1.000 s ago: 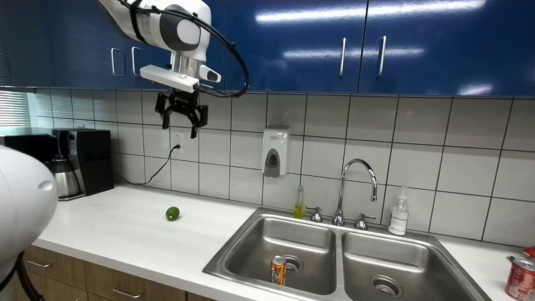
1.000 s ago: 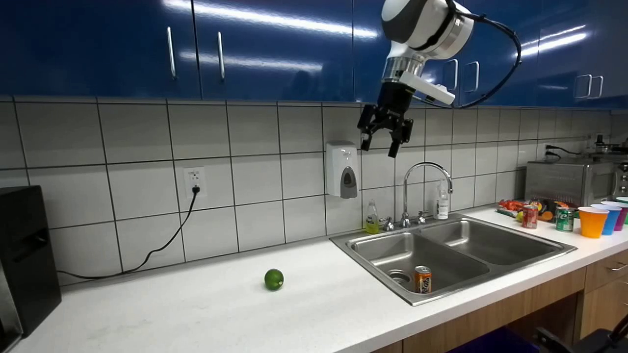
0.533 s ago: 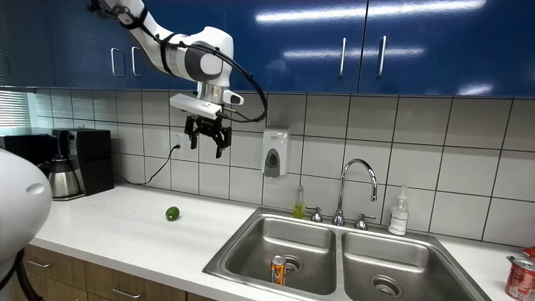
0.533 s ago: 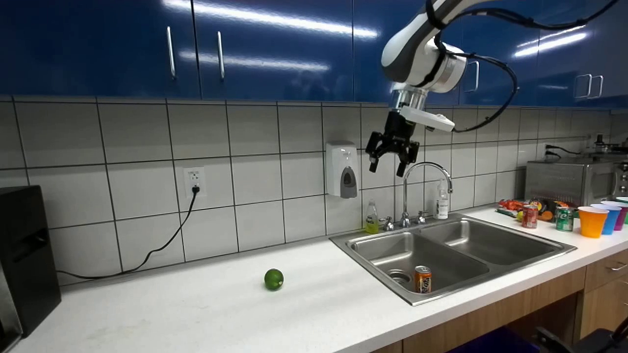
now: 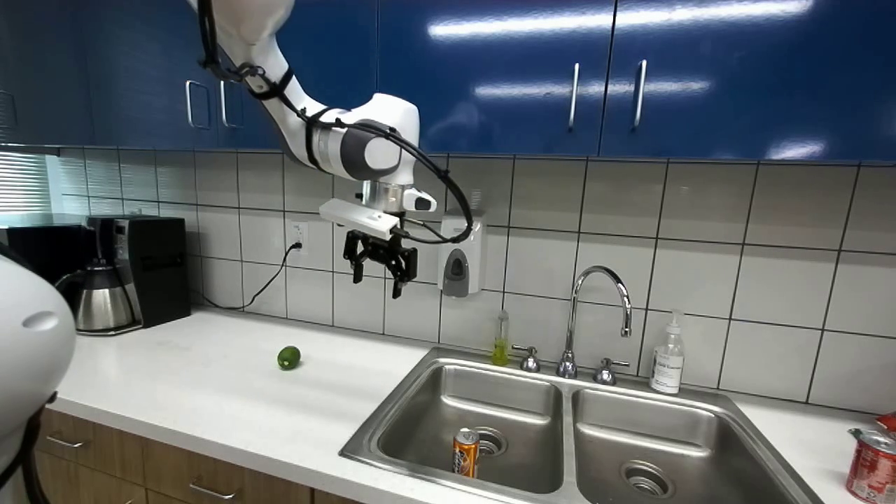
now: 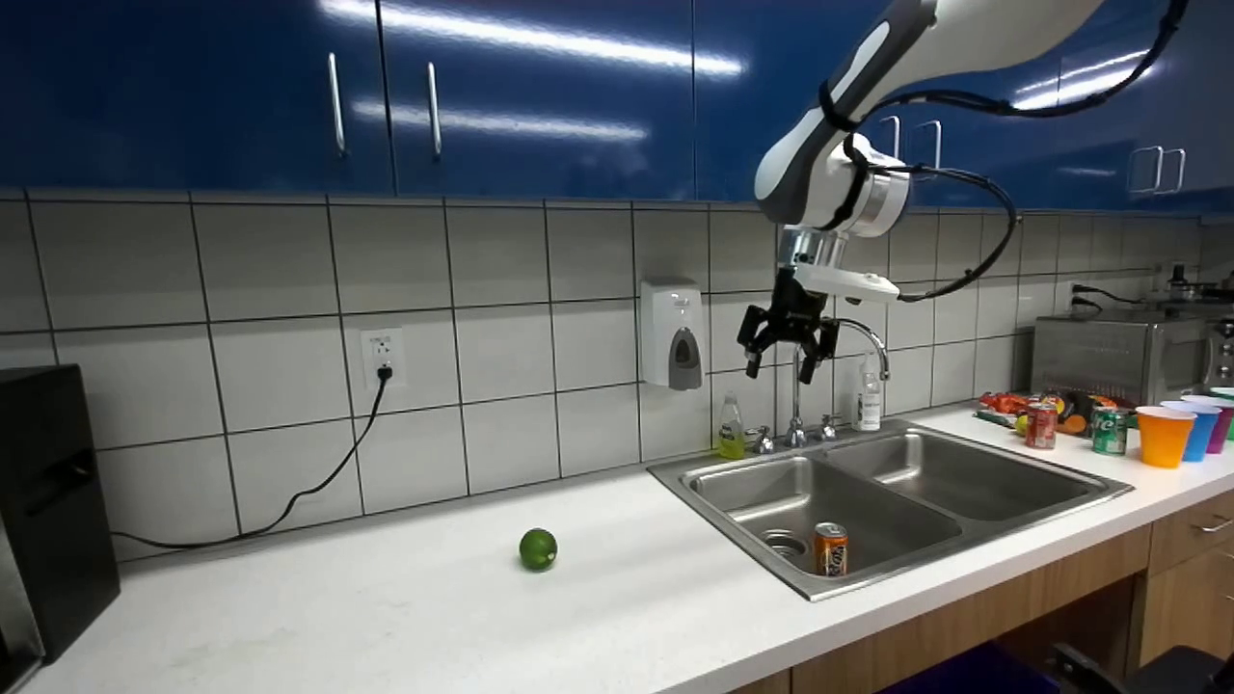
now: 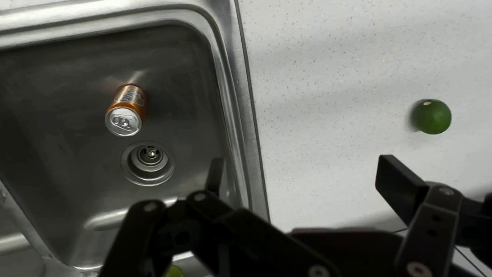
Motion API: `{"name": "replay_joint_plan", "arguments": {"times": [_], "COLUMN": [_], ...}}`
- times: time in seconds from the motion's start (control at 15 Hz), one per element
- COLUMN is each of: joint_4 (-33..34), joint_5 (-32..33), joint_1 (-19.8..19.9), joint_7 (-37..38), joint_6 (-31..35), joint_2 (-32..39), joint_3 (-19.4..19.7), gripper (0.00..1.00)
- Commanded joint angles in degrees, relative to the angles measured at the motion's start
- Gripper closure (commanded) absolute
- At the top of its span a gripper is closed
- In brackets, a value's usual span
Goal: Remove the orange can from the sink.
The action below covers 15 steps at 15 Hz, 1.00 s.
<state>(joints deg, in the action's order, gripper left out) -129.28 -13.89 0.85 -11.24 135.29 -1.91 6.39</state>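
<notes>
An orange cylindrical drink can with a silvery top (image 7: 127, 107) is standing upright in a double-basin stainless steel sink (image 5: 568, 420), just beside the round metal drain (image 7: 149, 161) of its basin. A small round green fruit (image 7: 432, 116) is lying outside the sink, past that same basin, on the white speckled counter (image 7: 319, 134). The black two-fingered gripper (image 5: 378, 283) is hanging well above the level of the sink, its fingers (image 7: 401, 188) standing wide apart and holding nothing; in the wrist view one is showing against the sink's basin, the other against the counter.

So going straight down from here could be driving a finger into the sink's rim. Coming in off-centre could be tipping the can toward the drain, since it is standing free of the sink's walls. Lifting too little could be knocking its base on the sink's rim and jarring it loose. Swinging wide could be bumping the curved chrome faucet (image 5: 571, 322) rising from the sink's rim.
</notes>
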Motion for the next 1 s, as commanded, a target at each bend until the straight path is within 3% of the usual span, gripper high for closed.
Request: {"name": "replay_joint_plan", "arguments": {"times": [0.0, 0.93], "joint_4": [1.81, 7.69], "joint_5": [0.47, 0.13], "joint_1": [1.82, 8.19], "joint_7": [0.18, -0.47], "joint_6": [3.31, 17.0], "joint_2": [4.92, 24.5], "joint_3": [-0.23, -1.55], "gripper": [0.0, 0.0]}}
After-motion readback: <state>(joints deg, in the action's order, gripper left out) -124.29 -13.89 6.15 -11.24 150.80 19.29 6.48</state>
